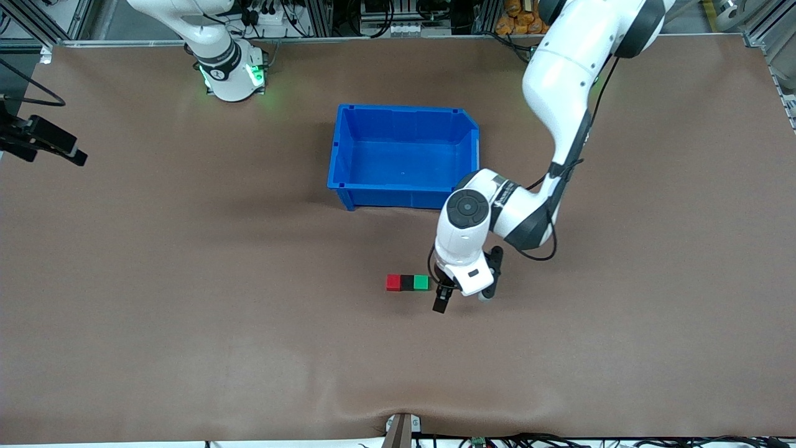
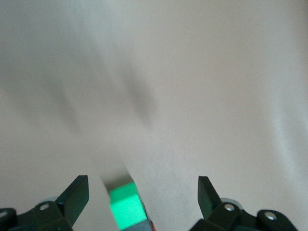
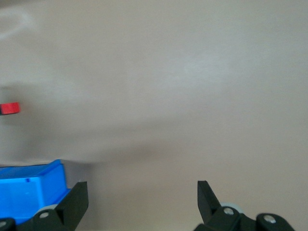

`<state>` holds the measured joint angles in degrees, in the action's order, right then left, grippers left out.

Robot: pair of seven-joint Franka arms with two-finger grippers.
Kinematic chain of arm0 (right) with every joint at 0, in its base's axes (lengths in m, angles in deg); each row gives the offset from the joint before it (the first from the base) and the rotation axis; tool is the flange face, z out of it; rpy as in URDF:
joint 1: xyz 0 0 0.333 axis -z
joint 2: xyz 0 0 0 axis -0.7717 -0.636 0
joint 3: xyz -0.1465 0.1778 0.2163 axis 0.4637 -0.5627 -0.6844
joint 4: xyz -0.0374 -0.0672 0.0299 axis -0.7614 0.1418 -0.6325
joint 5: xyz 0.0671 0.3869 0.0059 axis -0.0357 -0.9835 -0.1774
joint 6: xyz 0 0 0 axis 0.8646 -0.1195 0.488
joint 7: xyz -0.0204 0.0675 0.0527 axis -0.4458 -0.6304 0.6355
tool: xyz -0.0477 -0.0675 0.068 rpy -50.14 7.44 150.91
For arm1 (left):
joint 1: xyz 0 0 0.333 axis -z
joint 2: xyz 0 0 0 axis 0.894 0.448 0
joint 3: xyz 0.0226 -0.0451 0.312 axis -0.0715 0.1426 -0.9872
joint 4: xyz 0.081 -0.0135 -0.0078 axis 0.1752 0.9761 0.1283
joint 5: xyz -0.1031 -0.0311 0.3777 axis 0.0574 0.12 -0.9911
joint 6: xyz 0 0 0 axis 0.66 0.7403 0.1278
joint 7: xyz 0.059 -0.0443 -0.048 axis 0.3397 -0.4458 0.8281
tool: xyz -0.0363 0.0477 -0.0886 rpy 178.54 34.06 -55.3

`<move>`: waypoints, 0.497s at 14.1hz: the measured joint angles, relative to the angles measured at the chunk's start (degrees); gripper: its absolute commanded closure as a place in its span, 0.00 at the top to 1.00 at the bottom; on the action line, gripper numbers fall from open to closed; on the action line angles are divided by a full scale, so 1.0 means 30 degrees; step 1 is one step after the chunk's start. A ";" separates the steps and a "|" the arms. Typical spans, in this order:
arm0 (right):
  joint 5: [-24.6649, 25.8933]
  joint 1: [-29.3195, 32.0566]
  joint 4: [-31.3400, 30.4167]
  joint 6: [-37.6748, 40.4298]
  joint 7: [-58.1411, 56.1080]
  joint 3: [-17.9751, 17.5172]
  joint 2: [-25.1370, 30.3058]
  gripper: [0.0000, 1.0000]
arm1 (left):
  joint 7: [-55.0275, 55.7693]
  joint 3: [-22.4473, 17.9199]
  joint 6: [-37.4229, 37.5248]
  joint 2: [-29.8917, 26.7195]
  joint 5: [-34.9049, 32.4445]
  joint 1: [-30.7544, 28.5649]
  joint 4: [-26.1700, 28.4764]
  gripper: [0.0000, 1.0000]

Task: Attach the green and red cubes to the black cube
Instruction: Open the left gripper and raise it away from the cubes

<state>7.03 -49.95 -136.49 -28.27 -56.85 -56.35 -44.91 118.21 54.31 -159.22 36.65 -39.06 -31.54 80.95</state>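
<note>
- Nearest the front camera, out on the open brown desk (image 1: pixel 186 348): red cube (image 1: pixel 393 283), black cube (image 1: pixel 407 283) and green cube (image 1: pixel 421 282) in one straight row, touching side by side, black in the middle, green toward the left arm's end.
- Just beside the green end of that row: left claw (image 1: pixel 463 297), low over the desk, fingers spread wide and holding nothing.
- In the left wrist view: green cube (image 2: pixel 126 208) between the two open fingers (image 2: pixel 74 196) but touching neither, a sliver of red showing at its edge.
- Farther from the camera than the row: blue bin (image 1: pixel 348 186), upright on the desk with nothing inside, well apart from the cubes.
- At the right arm's end of the desk: right claw (image 1: pixel 46 142), waiting, fingers apart and empty.
- In the right wrist view: a corner of the blue bin (image 3: pixel 29 190) and the red cube (image 3: pixel 9 108) seen far off.
</note>
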 measured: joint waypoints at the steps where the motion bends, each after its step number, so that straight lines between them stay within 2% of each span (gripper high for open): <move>1: 0.0291 -0.0011 0.0459 0.0147 -0.0056 -0.0009 -0.0133 1.00 | -0.1526 0.0047 0.0757 -0.0721 0.0078 -0.0522 0.0108 1.00; 4: 0.1513 -0.0165 0.1412 0.1076 -0.0099 -0.0136 -0.0420 1.00 | -0.5706 0.0883 0.2046 -0.3346 0.0593 -0.3006 0.1454 1.00; 7: 0.1512 -0.0172 0.1528 0.1523 -0.0208 -0.0133 -0.0502 1.00 | -0.9615 0.2531 0.3437 -0.5697 0.1068 -0.6127 0.3107 1.00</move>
<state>11.57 -50.46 -131.91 -23.70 -57.48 -56.75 -46.42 89.37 61.90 -148.91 19.56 -35.86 -49.92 90.27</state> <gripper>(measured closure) 0.000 0.000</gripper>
